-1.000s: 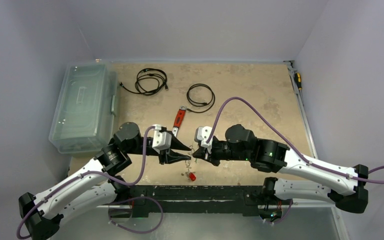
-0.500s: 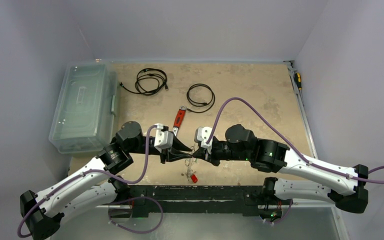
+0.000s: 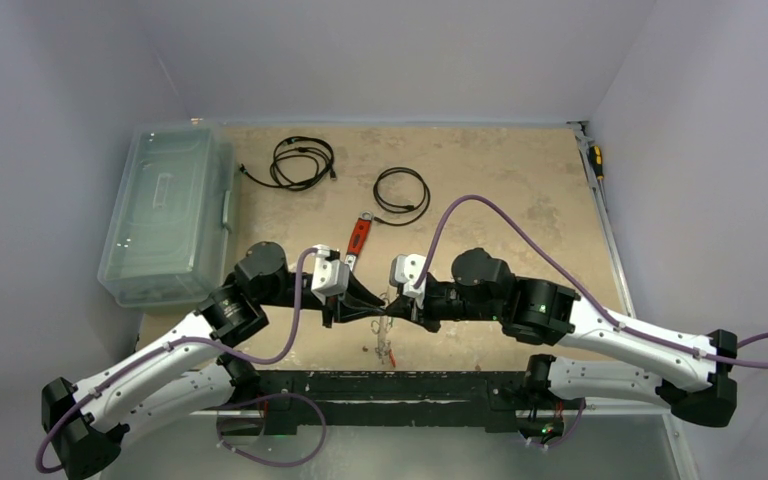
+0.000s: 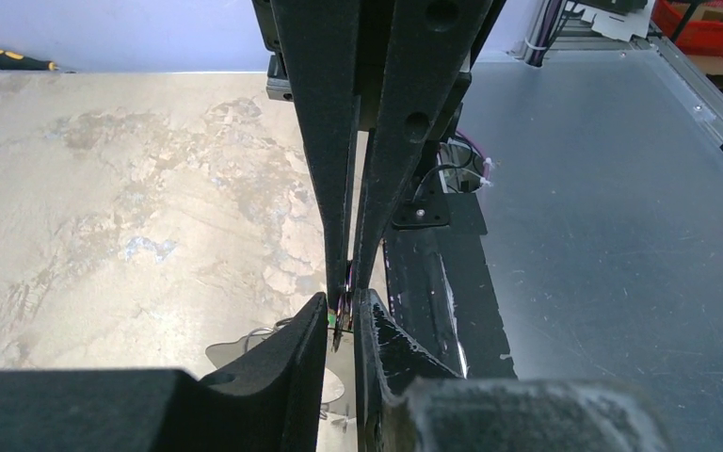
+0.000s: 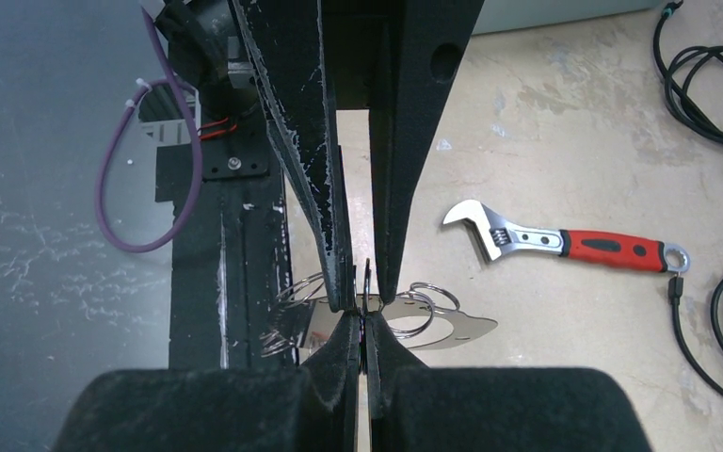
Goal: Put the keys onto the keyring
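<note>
My left gripper [image 3: 374, 312] and right gripper [image 3: 393, 312] meet tip to tip just above the table's near edge. In the left wrist view my left gripper [image 4: 341, 315] is closing on a thin metal key with a speck of green head [image 4: 332, 321]. In the right wrist view my right gripper [image 5: 364, 325] is shut on the thin dark edge of the keyring [image 5: 366, 281], which reaches up between the left fingers [image 5: 325, 235]. A silvery plate with small wire rings [image 5: 461, 331] hangs below the jaws. Silver keys dangle [image 3: 385, 345]. The red-headed key hangs with them.
A red-handled wrench [image 3: 358, 240] lies just beyond the grippers and also shows in the right wrist view [image 5: 574, 245]. Two black coiled cables [image 3: 302, 160] [image 3: 402, 195] lie farther back. A clear lidded bin [image 3: 165, 215] stands at the left. A screwdriver [image 3: 595, 160] lies at the far right edge.
My left gripper has almost closed at the right gripper's tips. The red key head that hangs below the grippers now shows only as a thin sliver.
</note>
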### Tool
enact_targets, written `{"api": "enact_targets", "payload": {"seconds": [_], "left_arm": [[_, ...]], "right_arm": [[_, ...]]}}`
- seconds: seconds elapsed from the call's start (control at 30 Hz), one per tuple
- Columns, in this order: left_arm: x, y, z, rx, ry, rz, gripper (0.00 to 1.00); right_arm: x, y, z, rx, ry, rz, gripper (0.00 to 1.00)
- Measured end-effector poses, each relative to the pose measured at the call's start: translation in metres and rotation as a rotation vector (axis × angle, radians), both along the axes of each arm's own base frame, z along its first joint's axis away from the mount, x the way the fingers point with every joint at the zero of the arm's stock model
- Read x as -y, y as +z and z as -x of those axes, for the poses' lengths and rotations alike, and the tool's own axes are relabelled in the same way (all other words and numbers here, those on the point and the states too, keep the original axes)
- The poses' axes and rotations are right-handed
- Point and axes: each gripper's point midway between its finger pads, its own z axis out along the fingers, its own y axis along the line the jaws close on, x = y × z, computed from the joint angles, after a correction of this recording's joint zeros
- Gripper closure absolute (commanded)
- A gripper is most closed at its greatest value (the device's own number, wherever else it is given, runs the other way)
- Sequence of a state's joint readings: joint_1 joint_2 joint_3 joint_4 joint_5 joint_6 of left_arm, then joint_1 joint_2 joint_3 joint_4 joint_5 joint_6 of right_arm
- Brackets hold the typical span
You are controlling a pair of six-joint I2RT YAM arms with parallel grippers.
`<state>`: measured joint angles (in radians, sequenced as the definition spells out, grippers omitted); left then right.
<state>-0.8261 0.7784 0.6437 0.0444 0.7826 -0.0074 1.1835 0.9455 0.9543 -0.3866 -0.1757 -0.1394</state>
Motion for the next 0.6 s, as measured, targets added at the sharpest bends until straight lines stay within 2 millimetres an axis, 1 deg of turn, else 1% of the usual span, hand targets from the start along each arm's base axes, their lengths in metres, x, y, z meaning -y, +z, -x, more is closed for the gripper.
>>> {"api": "enact_targets", "payload": {"seconds": [0.1, 0.3, 0.33, 0.4, 0.43, 0.47, 0.5, 0.6], "left_arm": [[0.000, 0.000, 0.001, -0.007, -0.006, -0.001, 1.00], [0.000, 0.002, 0.004, -0.002, -0.020, 0.009, 1.00], [-0.001, 0.004, 0.005, 0.004, -0.020, 0.015, 1.00], [-0.003, 0.010, 0.006, 0.024, -0.016, 0.033, 1.00], [-0.004, 0.013, 0.006, 0.039, -0.013, 0.043, 1.00], [-0.006, 0.016, 0.006, 0.049, -0.005, 0.050, 1.00], [-0.008, 0.018, 0.007, 0.056, 0.000, 0.054, 1.00], [-0.011, 0.023, 0.008, 0.081, 0.011, 0.067, 1.00]], "right_arm": [[0.000, 0.001, 0.000, 0.002, 0.000, -0.004, 1.00], [0.000, 0.004, 0.001, 0.005, 0.004, -0.016, 1.00], [0.000, 0.006, 0.001, 0.008, 0.006, -0.023, 0.95], [0.000, 0.013, 0.001, 0.017, 0.006, -0.047, 0.72], [0.000, 0.017, 0.001, 0.024, 0.007, -0.063, 0.63], [0.001, 0.022, 0.002, 0.029, 0.006, -0.081, 0.57], [0.002, 0.029, 0.002, 0.041, 0.004, -0.103, 0.55], [0.008, 0.050, 0.002, 0.074, -0.003, -0.174, 0.54]]}}
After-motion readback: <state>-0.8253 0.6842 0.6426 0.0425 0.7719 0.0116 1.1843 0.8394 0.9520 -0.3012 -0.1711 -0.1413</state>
